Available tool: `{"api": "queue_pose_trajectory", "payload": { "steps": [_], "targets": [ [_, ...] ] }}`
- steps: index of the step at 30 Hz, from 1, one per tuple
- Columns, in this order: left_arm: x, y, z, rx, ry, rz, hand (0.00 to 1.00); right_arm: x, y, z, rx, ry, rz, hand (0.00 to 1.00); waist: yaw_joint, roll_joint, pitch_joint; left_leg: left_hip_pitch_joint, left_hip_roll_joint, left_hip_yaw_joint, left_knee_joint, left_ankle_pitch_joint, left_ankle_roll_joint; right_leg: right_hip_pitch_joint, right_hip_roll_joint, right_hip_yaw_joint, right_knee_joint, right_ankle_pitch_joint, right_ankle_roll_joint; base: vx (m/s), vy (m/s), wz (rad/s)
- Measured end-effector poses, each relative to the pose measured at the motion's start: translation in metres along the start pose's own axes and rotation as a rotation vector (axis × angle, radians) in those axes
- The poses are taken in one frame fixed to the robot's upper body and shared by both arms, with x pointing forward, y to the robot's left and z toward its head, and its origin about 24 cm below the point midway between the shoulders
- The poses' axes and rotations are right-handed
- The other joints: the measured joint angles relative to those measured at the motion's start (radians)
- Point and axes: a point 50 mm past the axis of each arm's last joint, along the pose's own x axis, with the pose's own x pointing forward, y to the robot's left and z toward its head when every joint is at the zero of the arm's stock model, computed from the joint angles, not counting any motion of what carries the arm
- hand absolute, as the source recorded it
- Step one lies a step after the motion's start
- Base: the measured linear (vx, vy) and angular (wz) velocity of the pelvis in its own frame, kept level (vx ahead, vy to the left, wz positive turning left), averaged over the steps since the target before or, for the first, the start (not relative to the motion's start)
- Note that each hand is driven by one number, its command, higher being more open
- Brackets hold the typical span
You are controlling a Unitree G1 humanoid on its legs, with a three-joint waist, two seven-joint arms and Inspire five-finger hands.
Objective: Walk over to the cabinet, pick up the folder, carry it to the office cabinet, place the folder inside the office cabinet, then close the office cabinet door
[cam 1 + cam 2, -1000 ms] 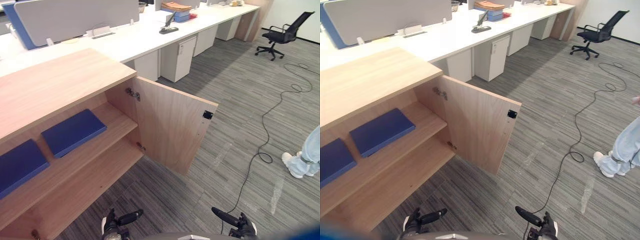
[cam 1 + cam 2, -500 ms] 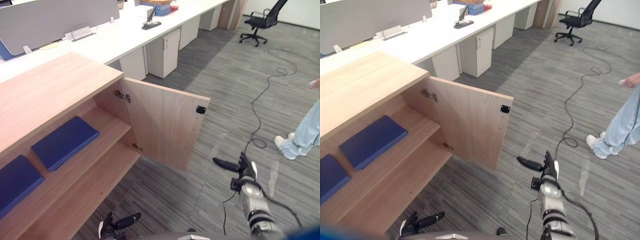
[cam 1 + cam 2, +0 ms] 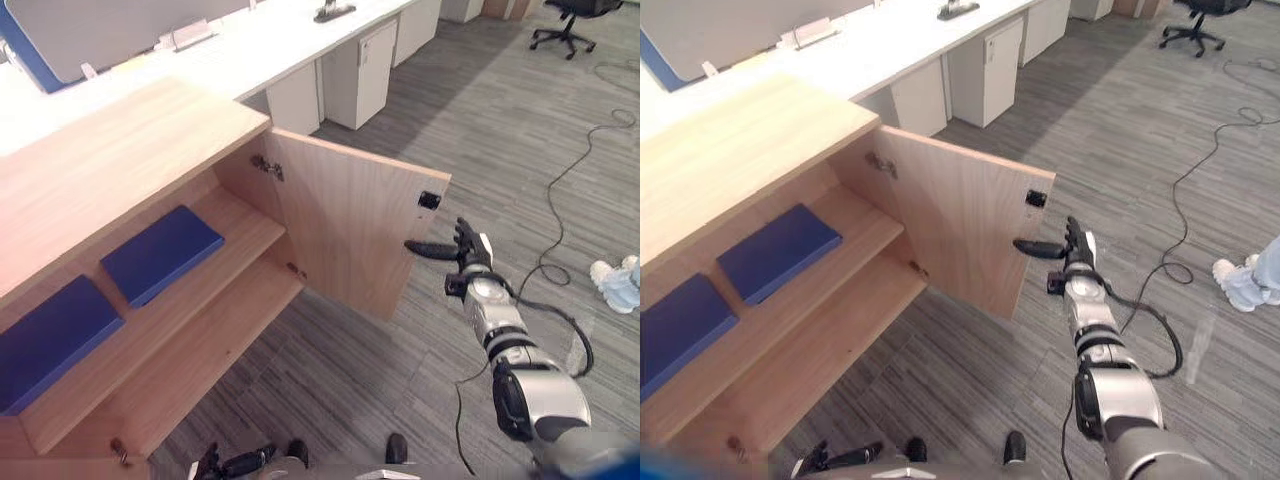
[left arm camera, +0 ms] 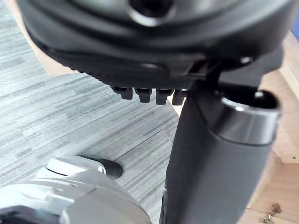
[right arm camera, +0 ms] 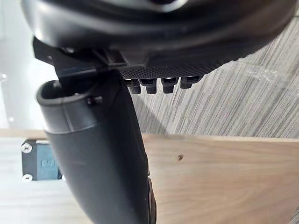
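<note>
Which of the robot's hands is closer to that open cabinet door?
The right. The right hand is raised beside the free edge of the cabinet door, thumb pointing at it; contact is unclear. The left hand hangs low, well back from the door.

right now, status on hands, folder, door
Right hand open, thumb by door free edge; left hand open, low. Two blue folders on upper shelf, door open. Person's shoe off right.
</note>
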Motion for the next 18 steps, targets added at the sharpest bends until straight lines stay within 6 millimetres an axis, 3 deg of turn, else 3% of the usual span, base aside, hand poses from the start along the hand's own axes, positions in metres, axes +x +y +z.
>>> {"api": "queue_pose_trajectory", "payload": {
  "steps": [5, 7, 11, 18],
  "targets": [
    [-0.001, -0.009, 0.009, -0.030, -0.042, -0.017, 1.00, 0.009, 0.008, 0.040, 0.078, -0.087, 0.010, 1.00, 0.031, 0.017, 0.025, -0.040, 0.004, -0.030, -0.009, 0.029, -0.004, -0.028, -0.001, -0.033, 0.004, 0.008, -0.001, -0.07, -0.020, 0.19],
    [-0.001, -0.012, 0.014, -0.046, -0.065, -0.020, 1.00, 0.014, 0.002, 0.066, 0.200, -0.136, -0.032, 1.00, 0.039, 0.022, 0.030, -0.064, 0.008, -0.042, -0.009, 0.039, -0.008, -0.045, 0.001, -0.053, 0.010, 0.007, -0.002, -0.04, -0.037, 0.21],
    [-0.001, -0.019, 0.021, -0.061, -0.090, -0.035, 1.00, 0.015, -0.012, 0.112, 0.254, -0.261, -0.067, 1.00, 0.046, 0.038, 0.041, -0.092, 0.014, -0.059, -0.009, 0.050, -0.015, -0.075, -0.001, -0.072, 0.036, -0.003, -0.009, -0.01, -0.022, 0.13],
    [-0.001, -0.036, 0.044, -0.072, -0.172, -0.079, 1.00, 0.015, -0.019, 0.124, 0.150, -0.290, -0.082, 1.00, 0.053, 0.051, 0.046, -0.110, 0.028, -0.090, -0.009, 0.060, -0.029, -0.107, 0.002, -0.102, 0.105, -0.045, -0.022, -0.01, -0.025, 0.11]
  ]
}}
